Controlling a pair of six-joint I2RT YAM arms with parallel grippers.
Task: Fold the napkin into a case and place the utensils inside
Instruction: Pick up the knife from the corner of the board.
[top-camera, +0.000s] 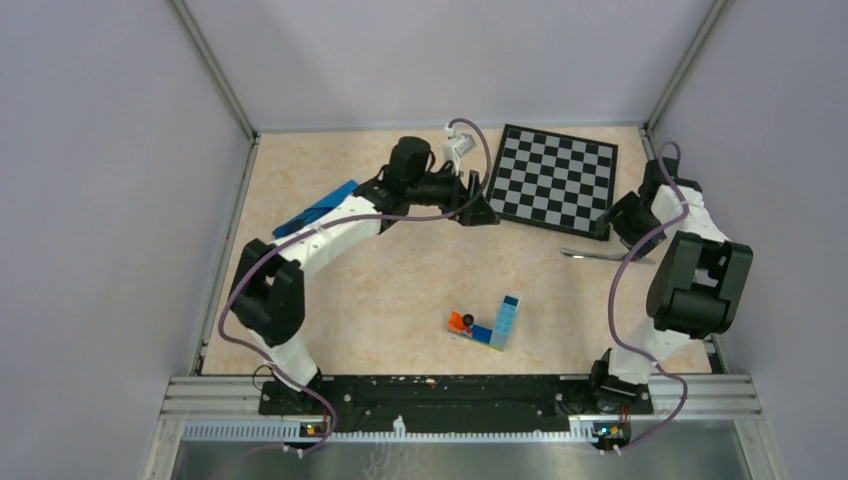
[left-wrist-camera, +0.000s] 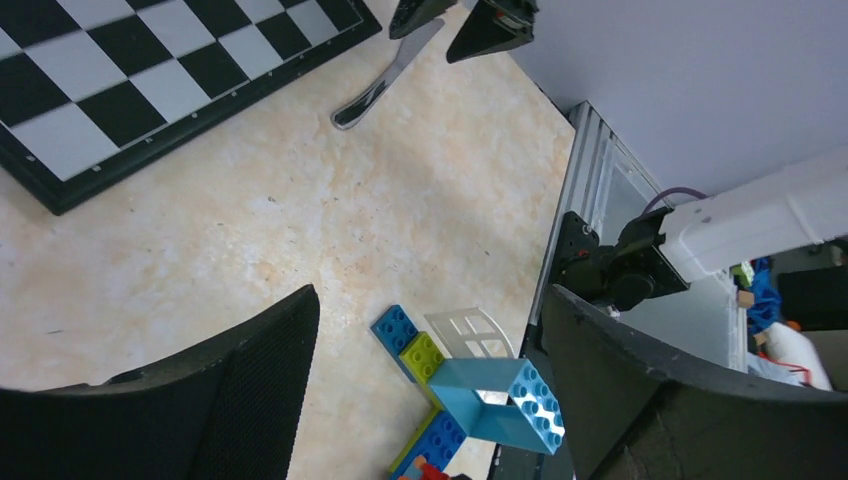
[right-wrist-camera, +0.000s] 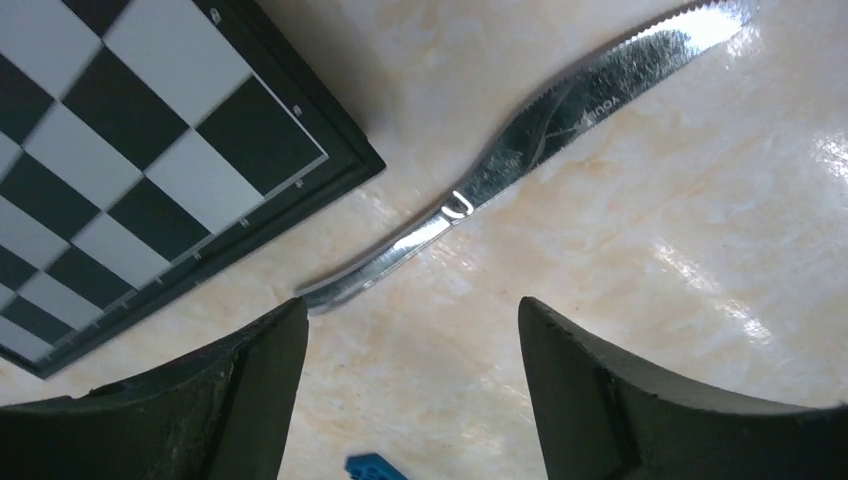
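Silver steel: the knife (right-wrist-camera: 540, 140) is seen lying flat just ahead of the right gripper (right-wrist-camera: 410, 320), whose jaws are spread with nothing held, handle end close to the chessboard (right-wrist-camera: 150, 170). The blue napkin (top-camera: 318, 208) is spotted well to the left of the left gripper (left-wrist-camera: 430, 300), beside its arm. That gripper's jaws are likewise parted and empty, with the toy bricks (left-wrist-camera: 470, 395) some way off on the table.

Table knife (right-wrist-camera: 540, 130) beside the chessboard (right-wrist-camera: 150, 180): polished metal, mirror-bright, fine scratches, serrated edge. Chessboard: matt squares, smooth black frame. Table top (right-wrist-camera: 650, 300): glossy, marbled beige, glare spots. Toy bricks (left-wrist-camera: 480, 395): smooth shiny plastic. Napkin (top-camera: 312, 211): thin blue cloth, slight sheen.
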